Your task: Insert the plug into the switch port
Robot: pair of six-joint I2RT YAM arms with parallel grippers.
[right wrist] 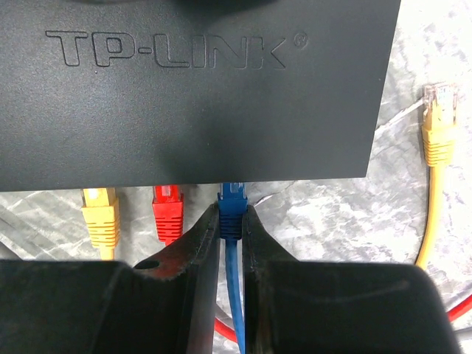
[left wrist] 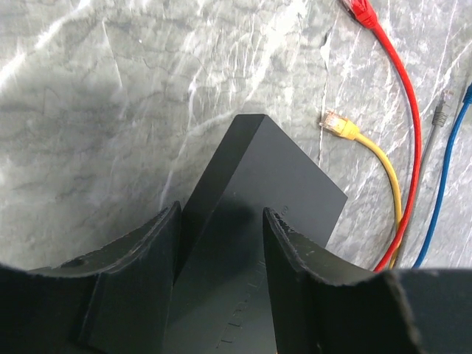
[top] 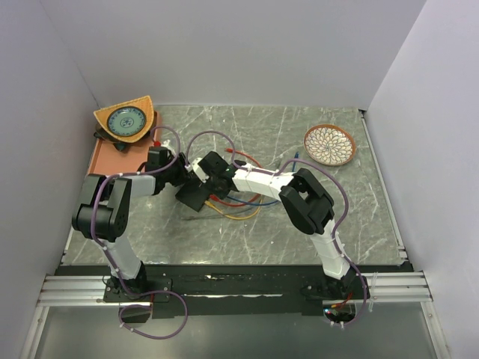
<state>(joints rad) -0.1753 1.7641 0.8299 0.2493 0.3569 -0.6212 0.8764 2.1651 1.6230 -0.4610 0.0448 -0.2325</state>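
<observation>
Our right jaws clamp blue plug [right wrist: 231, 210], axis pointing 12 o'clock at switch [right wrist: 192, 110] edge; left jaws straddle switch, grip unclear.

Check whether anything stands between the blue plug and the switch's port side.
Nothing visible: the blue plug, pinched in the right gripper, reaches the switch edge beside the red plug; the port is hidden.

The box [right wrist: 184, 96] is matte black, its raised lettering the same black. Along its edge sit a yellow plug [right wrist: 99, 214], a red plug [right wrist: 167, 210] and a blue plug [right wrist: 233, 210]. The table [top: 299, 232] is grey marble veined white. The tray [top: 101, 158] is orange. The plate [top: 329, 144] has a brown rim and a white petal pattern.
</observation>
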